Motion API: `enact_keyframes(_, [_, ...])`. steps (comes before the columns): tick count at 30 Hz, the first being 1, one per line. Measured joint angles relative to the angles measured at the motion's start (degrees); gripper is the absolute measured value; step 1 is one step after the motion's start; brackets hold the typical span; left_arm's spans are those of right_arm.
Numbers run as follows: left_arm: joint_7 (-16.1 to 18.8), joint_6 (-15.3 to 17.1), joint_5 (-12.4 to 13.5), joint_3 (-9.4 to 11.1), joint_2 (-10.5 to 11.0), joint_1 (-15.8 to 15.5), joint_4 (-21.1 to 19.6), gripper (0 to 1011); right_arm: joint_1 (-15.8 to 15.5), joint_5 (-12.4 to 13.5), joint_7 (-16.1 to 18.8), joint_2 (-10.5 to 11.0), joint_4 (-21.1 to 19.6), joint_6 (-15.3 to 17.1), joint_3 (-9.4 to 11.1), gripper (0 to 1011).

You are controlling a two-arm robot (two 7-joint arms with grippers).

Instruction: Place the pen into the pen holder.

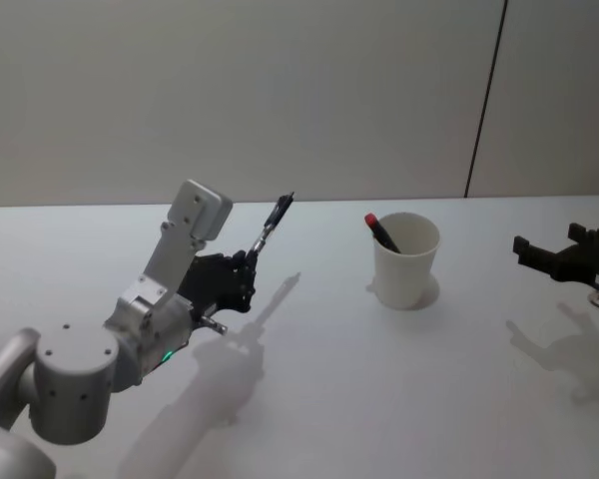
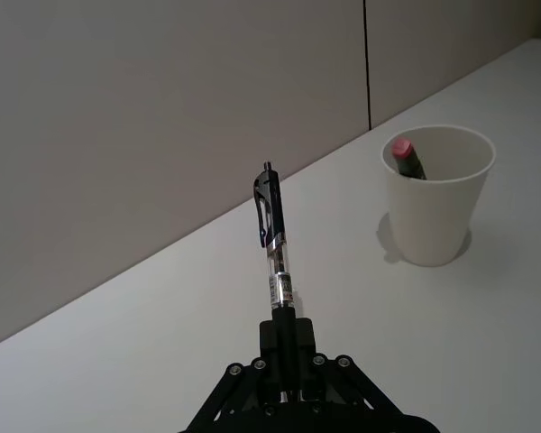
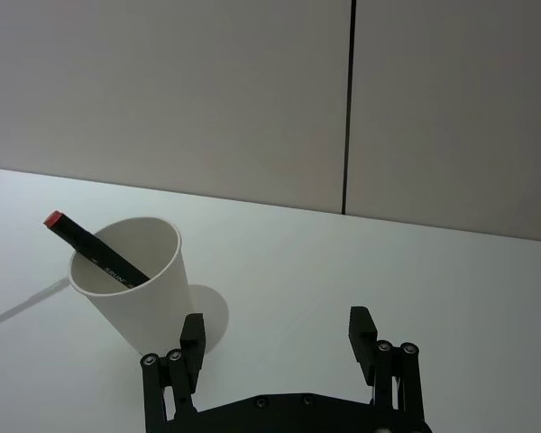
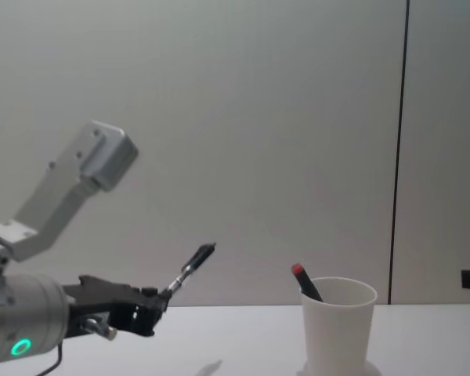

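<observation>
My left pincer [image 1: 246, 261] clenched on slim black-and-clear click pen [image 1: 271, 226], tilted up above white desk [image 1: 379, 399], left of white paper cup pen holder [image 1: 407, 267]. My right pincer [image 3: 278, 336] spread wide, empty.

Dim, even light; soft shadows.

A plain pale grey wall [image 1: 230, 90] stands behind the white table [image 1: 379, 399]. A thin dark vertical seam [image 1: 486, 95] divides it into two panels.
</observation>
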Motion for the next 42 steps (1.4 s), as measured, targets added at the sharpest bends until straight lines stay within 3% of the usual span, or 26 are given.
enact_keyframes(10, [-0.42,-5.35,-1.53,-0.43,2.29,3.50,-5.15,120,0.00,0.00,0.00,0.00,0.00,0.00,0.00,1002])
enact_keyframes(18, [-2.14,-9.26,-2.25,-0.17,2.50,4.65,-6.92,119,0.00,0.00,0.00,0.00,0.00,0.00,0.00,1002])
enact_keyframes(30, [-8.23,-14.24,-2.43,1.01,0.72,3.82,-6.44,119,0.00,0.00,0.00,0.00,0.00,0.00,0.00,1002])
enact_keyframes(42, [-14.00,-15.96,-0.27,2.65,-2.24,1.31,-4.03,119,0.00,0.00,0.00,0.00,0.00,0.00,0.00,1002])
